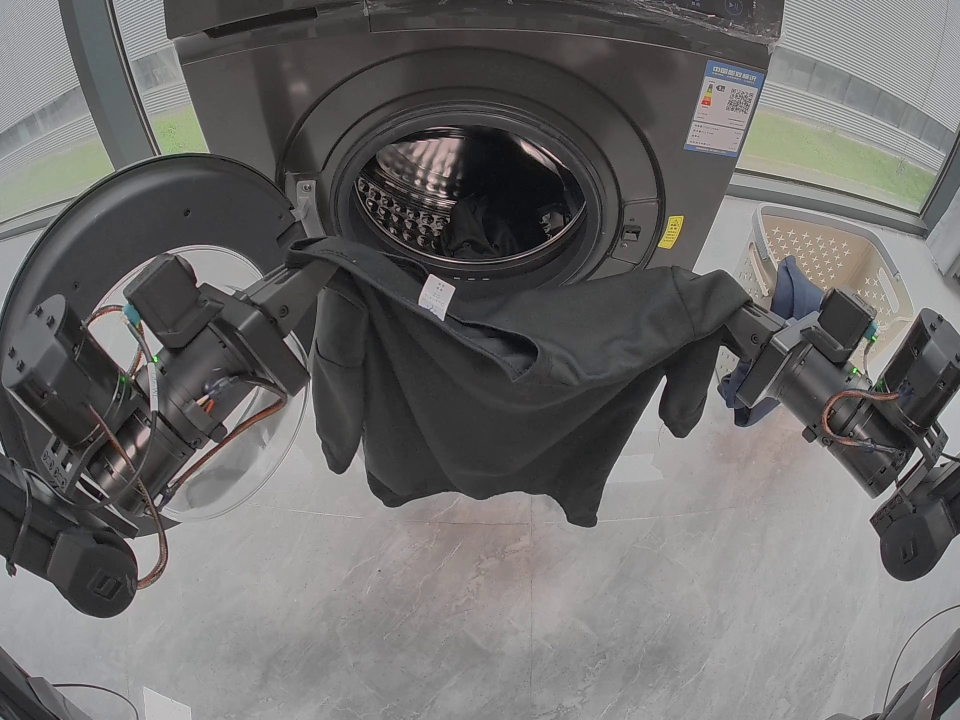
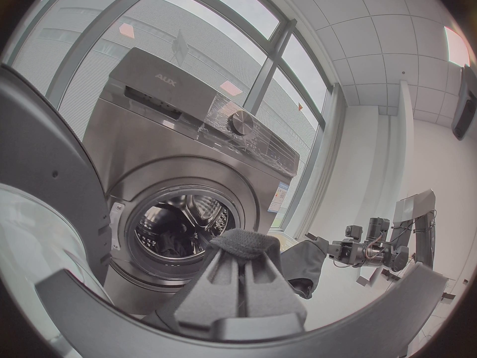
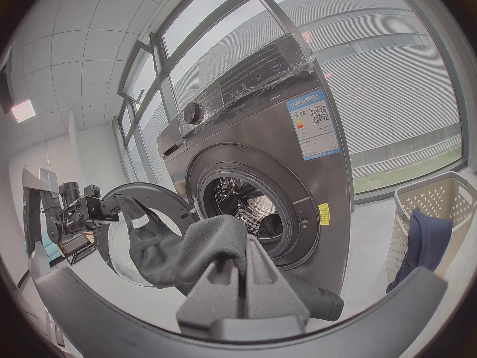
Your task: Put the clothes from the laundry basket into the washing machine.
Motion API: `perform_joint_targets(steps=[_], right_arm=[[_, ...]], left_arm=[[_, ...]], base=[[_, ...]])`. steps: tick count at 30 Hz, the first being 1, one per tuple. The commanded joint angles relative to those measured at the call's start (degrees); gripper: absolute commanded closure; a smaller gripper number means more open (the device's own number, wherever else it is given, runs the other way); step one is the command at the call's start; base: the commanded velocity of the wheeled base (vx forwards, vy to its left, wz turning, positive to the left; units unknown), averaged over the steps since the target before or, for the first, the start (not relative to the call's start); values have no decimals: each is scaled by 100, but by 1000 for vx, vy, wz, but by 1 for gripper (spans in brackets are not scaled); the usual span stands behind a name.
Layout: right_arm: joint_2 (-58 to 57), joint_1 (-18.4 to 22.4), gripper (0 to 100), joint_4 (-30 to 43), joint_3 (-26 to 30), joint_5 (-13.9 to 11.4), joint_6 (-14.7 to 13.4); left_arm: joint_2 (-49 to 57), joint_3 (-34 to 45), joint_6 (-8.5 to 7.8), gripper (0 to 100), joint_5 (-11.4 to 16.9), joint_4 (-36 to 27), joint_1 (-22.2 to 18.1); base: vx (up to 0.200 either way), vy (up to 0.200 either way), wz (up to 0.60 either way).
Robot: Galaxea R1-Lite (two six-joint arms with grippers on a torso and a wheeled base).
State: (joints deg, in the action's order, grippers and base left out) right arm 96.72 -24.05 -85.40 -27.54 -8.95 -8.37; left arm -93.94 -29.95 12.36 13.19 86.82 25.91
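Garment in play: a dark grey short-sleeved shirt (image 1: 500,382), hanging stretched between both arms, directly in front of the machine's opening and clear of the floor. Its body and sleeves droop below the line between the two grips. A small white label (image 1: 437,295) shows near the upper edge.

Left pincer (image 1: 300,274): clenched on the shirt's left end. In the left wrist view the fabric is bunched over the closed fingertips (image 2: 233,269).

Right pincer (image 1: 738,319): clenched on the shirt's right end, near one sleeve. The right wrist view shows cloth pinched at the tips and draped over the fingers (image 3: 226,274).

Grey metal front-loading washing machine (image 1: 260,82): stands just behind the shirt. Its round glass-centred door (image 1: 150,212) is swung wide open to the robot's left, behind the left arm. The steel drum (image 1: 420,177) is exposed, and a dark piece of clothing (image 1: 490,222) lies inside, low and towards the right.

Beige plastic laundry basket (image 1: 860,252) with star-shaped perforations: on the floor to the right of the machine, behind the right arm. A navy blue garment (image 1: 795,292) is draped over its near rim, partly inside and partly hanging down outside.

Pale grey marbled tile floor (image 1: 500,612) below, with large windows behind the machine.
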Motion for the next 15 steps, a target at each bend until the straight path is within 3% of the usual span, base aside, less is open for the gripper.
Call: perform_joint_targets(steps=[1,6,11,15], right_arm=[[14,6,100,-3,47,7,-6],[40,-223,100,-3,249,7,-6],[260,-1014,100,5,592,77,-68],[822,-1330,100,-21,671,95,-68]], left_arm=[[-256,-46,-6,100,26,37,81],[-274,-46,3,100,70,63,64],[-300,-248,-14,100,70,1,187],[-423,-204,-32,100,52,72,187]], base=[[0,0,0],[0,0,0],[0,0,0],[0,0,0]])
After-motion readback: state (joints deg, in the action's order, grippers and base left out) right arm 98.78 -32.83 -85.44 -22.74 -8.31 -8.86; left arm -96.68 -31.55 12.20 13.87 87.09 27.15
